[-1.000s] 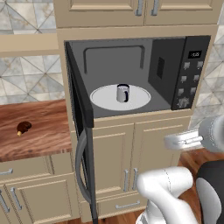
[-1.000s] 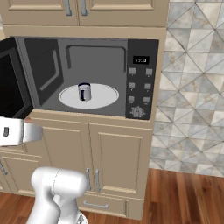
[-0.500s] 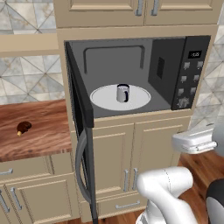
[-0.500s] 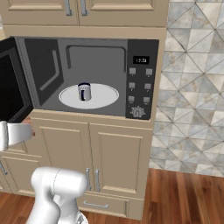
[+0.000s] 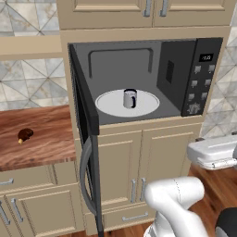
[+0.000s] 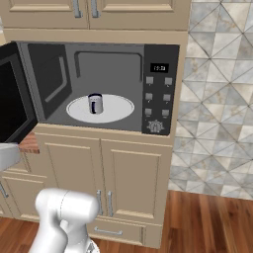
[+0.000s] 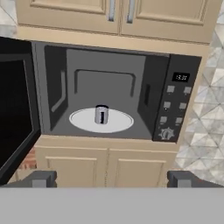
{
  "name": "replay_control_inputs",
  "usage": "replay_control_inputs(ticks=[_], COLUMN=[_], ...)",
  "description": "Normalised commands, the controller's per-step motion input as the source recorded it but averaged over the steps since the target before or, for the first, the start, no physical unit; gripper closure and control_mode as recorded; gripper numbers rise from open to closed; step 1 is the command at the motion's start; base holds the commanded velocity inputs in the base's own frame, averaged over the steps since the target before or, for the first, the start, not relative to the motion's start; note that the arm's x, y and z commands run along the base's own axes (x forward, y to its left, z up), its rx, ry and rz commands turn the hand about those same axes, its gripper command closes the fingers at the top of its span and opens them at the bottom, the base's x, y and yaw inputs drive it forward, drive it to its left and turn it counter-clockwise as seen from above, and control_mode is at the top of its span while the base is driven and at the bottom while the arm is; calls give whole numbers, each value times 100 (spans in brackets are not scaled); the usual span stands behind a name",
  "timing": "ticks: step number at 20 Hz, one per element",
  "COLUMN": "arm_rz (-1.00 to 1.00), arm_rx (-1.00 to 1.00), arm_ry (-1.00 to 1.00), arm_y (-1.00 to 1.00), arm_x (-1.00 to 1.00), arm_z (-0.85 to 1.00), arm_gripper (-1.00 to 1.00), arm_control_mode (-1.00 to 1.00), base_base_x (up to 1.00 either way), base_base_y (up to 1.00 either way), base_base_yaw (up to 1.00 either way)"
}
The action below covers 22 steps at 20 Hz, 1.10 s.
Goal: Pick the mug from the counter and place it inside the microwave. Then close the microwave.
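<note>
Light-grey mug [image 5: 130,98] upright on the white turntable plate [image 5: 109,105] inside the open microwave [image 5: 196,69], door [image 5: 83,106] swung wide to the left, claw [image 7: 112,180] spread wide and empty, well back from the opening, small dark-brown lump [image 5: 25,134] on the wood tabletop [image 5: 41,143].

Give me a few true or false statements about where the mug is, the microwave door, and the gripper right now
1. The mug stands upright on the white turntable plate inside the microwave. True.
2. The microwave door is closed. False: it hangs wide open to the left.
3. The gripper is shut on the mug. False: its fingers are spread wide and empty, well back from the microwave.
4. A small dark-brown lump lies on the counter. True.
5. The button panel is on the microwave's left side. False: it is on the right.
</note>
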Motion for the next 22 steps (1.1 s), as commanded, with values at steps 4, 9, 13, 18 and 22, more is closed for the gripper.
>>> replay_control_inputs(ticks=[4, 9, 13, 18, 22], arm_rz=[-25, -28, -27, -28, -23], arm_rx=[0, 0, 0, 0, 0], arm_ry=[-3, 0, 0, -1, -7], arm_y=[0, -1, -6, -13, -13], arm_x=[-33, -41, -44, -46, -46], arm_z=[0, 0, 0, 0, 0], arm_gripper=[-100, -100, -100, -100, -100], arm_control_mode=[-100, -100, -100, -100, -100], base_base_x=[0, 0, 0, 0, 0], base_base_y=[0, 0, 0, 0, 0], base_base_yaw=[0, 0, 0, 0, 0])
